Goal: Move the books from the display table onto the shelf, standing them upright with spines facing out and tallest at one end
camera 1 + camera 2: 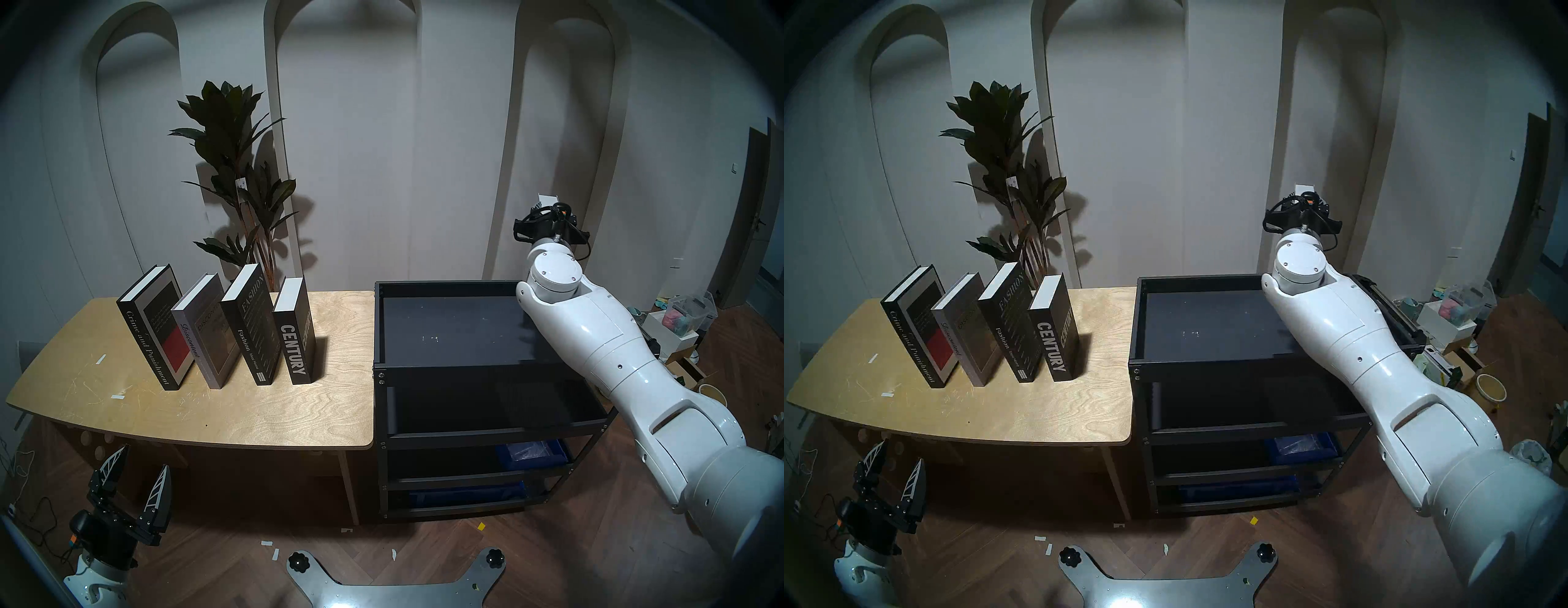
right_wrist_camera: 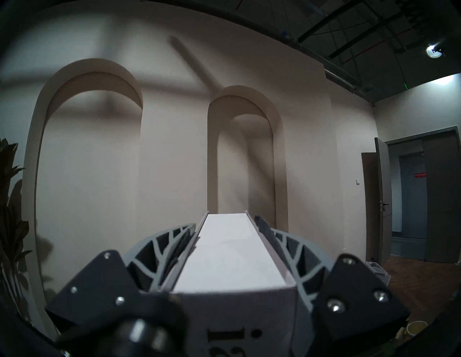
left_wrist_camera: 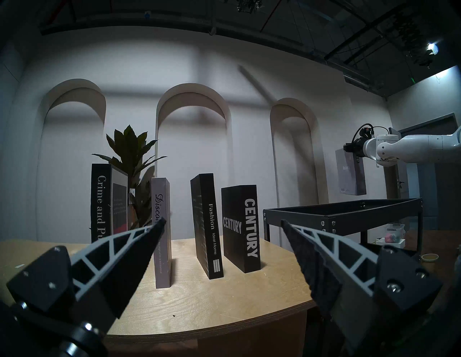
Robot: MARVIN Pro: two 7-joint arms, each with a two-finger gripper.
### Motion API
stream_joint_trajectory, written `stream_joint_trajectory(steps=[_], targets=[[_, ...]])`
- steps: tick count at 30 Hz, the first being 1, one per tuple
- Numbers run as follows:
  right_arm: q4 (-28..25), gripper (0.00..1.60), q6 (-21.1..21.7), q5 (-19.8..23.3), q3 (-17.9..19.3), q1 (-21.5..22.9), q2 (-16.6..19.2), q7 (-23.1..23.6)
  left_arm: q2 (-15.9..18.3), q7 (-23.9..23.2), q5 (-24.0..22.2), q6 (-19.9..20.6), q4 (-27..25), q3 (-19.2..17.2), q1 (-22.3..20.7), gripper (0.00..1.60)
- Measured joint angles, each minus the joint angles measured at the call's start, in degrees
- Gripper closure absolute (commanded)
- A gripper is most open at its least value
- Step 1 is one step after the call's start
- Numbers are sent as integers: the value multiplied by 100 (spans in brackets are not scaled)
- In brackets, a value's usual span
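The large light plywood desk with rounded corners (image 1: 237, 407) carries four of the thick hardcovers upright in a row, and the black metal multi-tier cart that serves as the shelf (image 1: 384, 322) stands right against its end with its rimmed top tray bare. Largest worry first: that tray has a raised rim, and if I bring my load down too near it, the bottom edge could catch and the book would tip. My right hand (image 2: 229, 224) is clenched on the grey "ianra" hardcover (image 3: 350, 174), pads against both covers with the white page edges facing up between them, and the book hangs in the air above the shelf's far side, touching nothing. Gripped high, it could swing or slide in my hold. It would stand alone on the tray, so a crooked release would topple it. My left hand (image 3: 222, 224) is spread wide and empty, low before the desk, near the black "Crime and Punishment" hardcover (image 1: 297, 335); a careless reach could domino the leaning row.
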Motion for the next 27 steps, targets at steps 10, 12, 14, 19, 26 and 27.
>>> stream_joint_trajectory(steps=[10,12,14,19,26,27], targets=[[-171,160,252,262,202,-310,636,799,1,0,0,0,6,0,-6,0],[-217,160,283,313,233,-354,732,934,1,0,0,0,7,0,-6,0],[-290,160,322,393,279,-420,866,1132,1,0,0,0,7,1,-8,0],[-487,160,407,637,399,-604,1180,1654,1,0,-1,0,8,1,-11,0],[-730,160,520,1032,624,-908,1603,2370,1,0,-1,0,8,1,-15,0],[-760,160,541,1106,672,-967,1679,2493,1,0,-1,0,7,1,-15,0]])
